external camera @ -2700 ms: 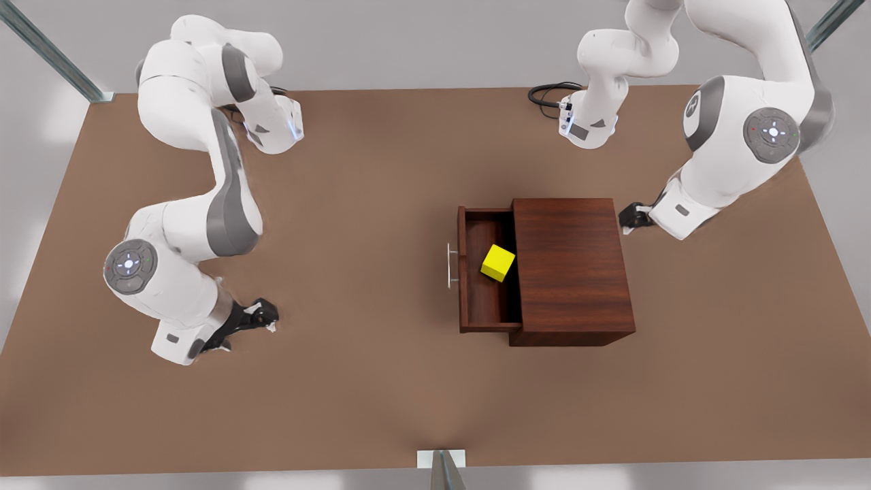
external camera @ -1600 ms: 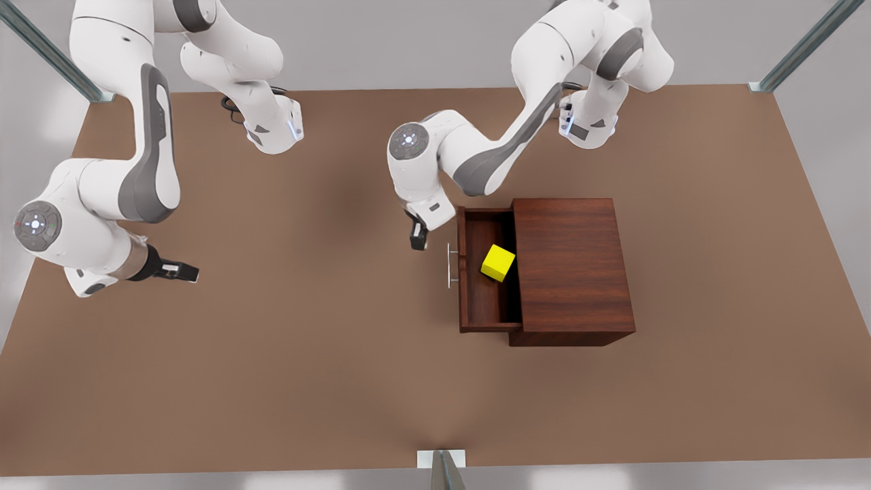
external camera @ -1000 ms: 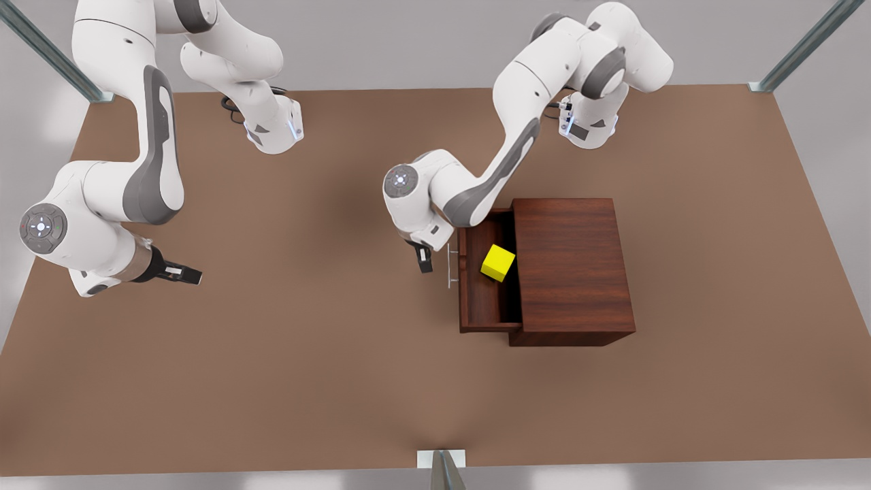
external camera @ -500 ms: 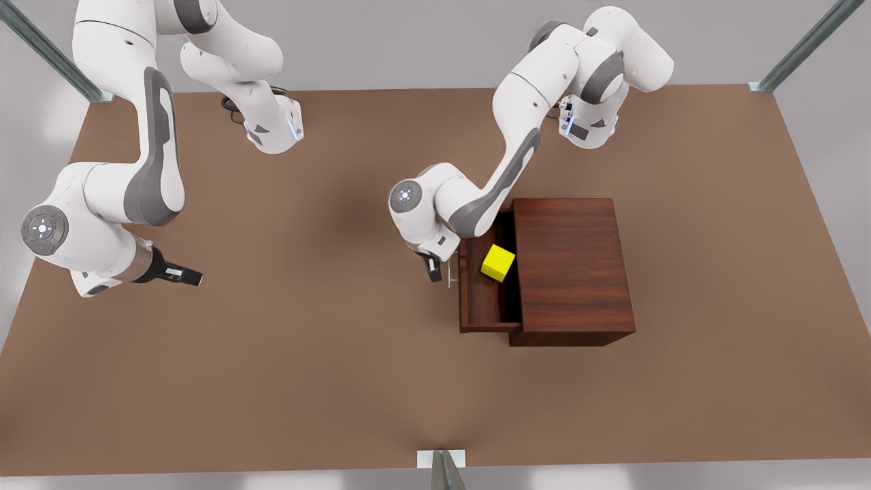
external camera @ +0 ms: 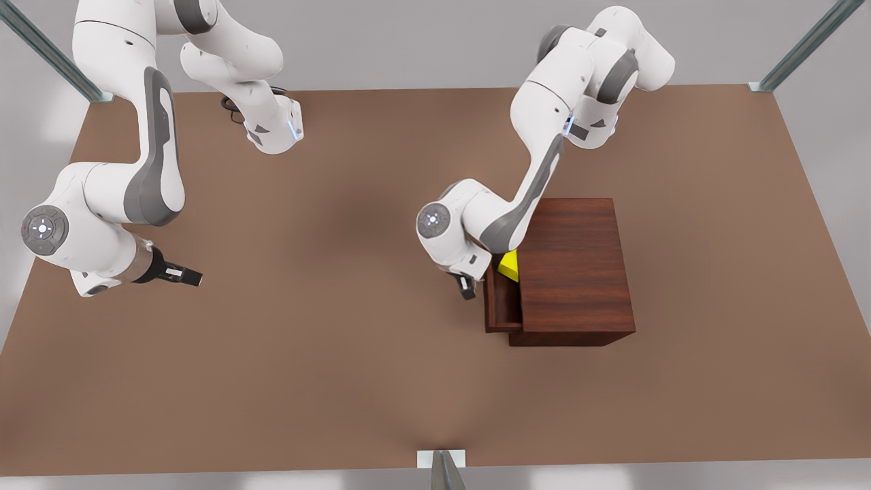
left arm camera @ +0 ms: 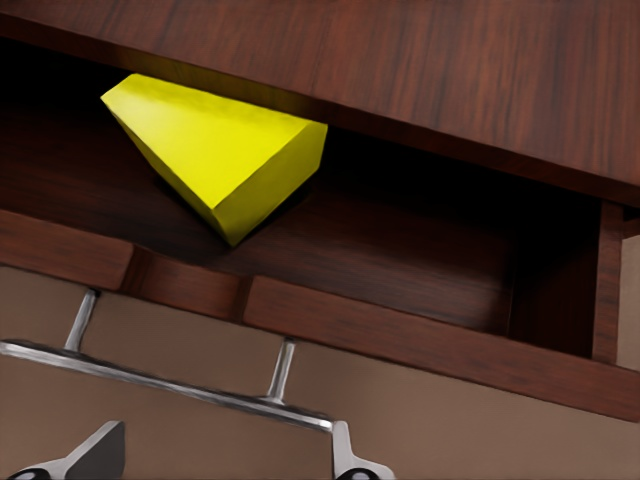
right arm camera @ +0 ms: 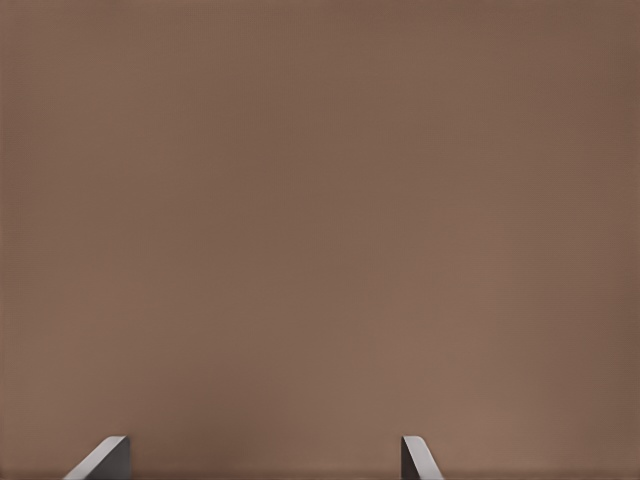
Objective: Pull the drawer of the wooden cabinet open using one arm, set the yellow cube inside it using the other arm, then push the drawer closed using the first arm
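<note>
My left gripper (external camera: 465, 286) sat against the front of the drawer (external camera: 495, 299), fingers spread apart and holding nothing; in its wrist view the fingertips (left arm camera: 95, 452) straddled the silver handle (left arm camera: 180, 385) without closing on it. Half a second before, the drawer had stood roughly twice as far out of the wooden cabinet (external camera: 571, 269); I had shoved it about halfway in. The yellow cube (left arm camera: 215, 150) lay in the tray just beyond the handle, partly tucked under the cabinet top, one corner tilted. Judged the final step well under way: a further straight push should seat the drawer, provided the cube did not catch on the cabinet edge. My right gripper (external camera: 182, 274) waited well off over bare table (right arm camera: 320, 200), fingers wide, empty.
</note>
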Controlling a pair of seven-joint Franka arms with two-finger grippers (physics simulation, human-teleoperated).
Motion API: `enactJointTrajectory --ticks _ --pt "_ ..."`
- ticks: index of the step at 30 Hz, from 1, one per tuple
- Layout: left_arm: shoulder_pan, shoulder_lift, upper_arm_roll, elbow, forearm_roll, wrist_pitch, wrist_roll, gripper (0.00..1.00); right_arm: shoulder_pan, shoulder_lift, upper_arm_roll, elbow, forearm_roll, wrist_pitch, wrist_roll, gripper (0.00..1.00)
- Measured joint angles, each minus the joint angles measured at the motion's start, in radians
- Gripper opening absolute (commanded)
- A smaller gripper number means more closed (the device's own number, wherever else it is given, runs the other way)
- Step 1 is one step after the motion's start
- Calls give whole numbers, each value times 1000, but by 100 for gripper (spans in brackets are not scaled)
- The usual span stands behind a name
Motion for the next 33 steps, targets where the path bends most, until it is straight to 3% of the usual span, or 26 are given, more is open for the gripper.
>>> enactJointTrajectory --ticks 12,18,33 --pt "34 -33 5 -51 3 -4 100 100 0 0 0 0 0 -1 3 100" --pt "30 -86 6 -148 31 25 163 100 0 0 0 0 0 -2 5 100" --pt "66 -97 28 -162 38 48 310 100 0 0 0 0 0 -3 6 100"
